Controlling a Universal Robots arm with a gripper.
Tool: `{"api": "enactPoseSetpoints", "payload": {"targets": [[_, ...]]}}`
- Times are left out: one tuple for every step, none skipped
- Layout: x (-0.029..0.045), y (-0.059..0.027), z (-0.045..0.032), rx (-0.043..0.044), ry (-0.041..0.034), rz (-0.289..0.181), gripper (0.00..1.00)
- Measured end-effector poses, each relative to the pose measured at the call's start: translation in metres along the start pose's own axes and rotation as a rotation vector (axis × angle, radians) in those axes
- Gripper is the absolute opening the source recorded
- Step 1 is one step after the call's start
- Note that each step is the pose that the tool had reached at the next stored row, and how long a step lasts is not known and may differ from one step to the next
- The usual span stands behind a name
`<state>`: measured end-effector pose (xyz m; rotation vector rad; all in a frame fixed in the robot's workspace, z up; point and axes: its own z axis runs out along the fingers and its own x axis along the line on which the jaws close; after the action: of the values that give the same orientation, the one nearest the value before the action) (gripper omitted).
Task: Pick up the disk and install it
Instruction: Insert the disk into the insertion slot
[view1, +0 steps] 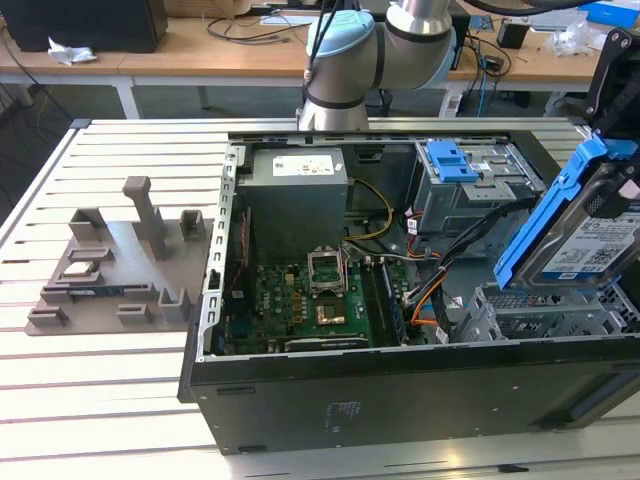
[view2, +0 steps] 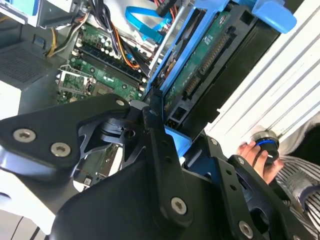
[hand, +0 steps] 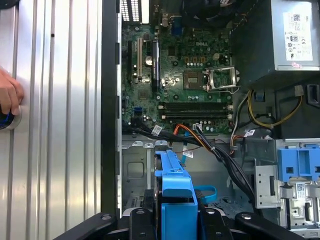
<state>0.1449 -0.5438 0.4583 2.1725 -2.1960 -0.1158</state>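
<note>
The disk (view1: 585, 240), silver with a white-and-blue label in a blue carrier bracket, hangs tilted above the right end of the open computer case (view1: 400, 390) in the exterior view. My gripper (view1: 626, 185) is shut on it. In the second wrist view the black fingers (view2: 152, 117) clamp the disk (view2: 200, 65), whose green circuit-board side shows. The first wrist view has the blue carrier edge (hand: 175, 195) held in the gripper (hand: 175, 222) over the empty metal bay (hand: 142, 172) in the case.
A grey drive cage with a blue latch plate (view1: 450, 160) stands beside the bay. Cables (view1: 430, 290), the motherboard (view1: 300, 305) and the power supply (view1: 295, 195) are inside the case. A grey parts fixture (view1: 110, 270) lies on the slatted table. A person's hand (hand: 7, 97) rests on a knob outside the case.
</note>
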Motion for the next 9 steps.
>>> {"api": "enactPoseSetpoints", "payload": {"targets": [[-0.0032, 0.0000, 0.0003, 0.0001, 0.0085, 0.001, 0.37], [-0.0032, 0.0000, 0.0011, 0.0000, 0.0071, 0.001, 0.37], [-0.0033, -0.0002, 0.0037, 0.0001, 0.0033, 0.000, 0.37], [-0.0032, 0.0002, 0.0053, 0.0000, 0.0032, 0.000, 0.37], [-0.0032, 0.0003, 0.0065, 0.0000, 0.0033, 0.000, 0.37], [-0.0031, 0.0005, 0.0076, 0.0000, 0.0031, 0.000, 0.37], [-0.0027, 0.0006, 0.0088, 0.0000, 0.0031, 0.000, 0.37], [-0.0021, 0.0008, 0.0093, 0.0000, 0.0030, 0.000, 0.37], [-0.0017, 0.0010, 0.0095, 0.0000, 0.0031, 0.000, 0.37]]}}
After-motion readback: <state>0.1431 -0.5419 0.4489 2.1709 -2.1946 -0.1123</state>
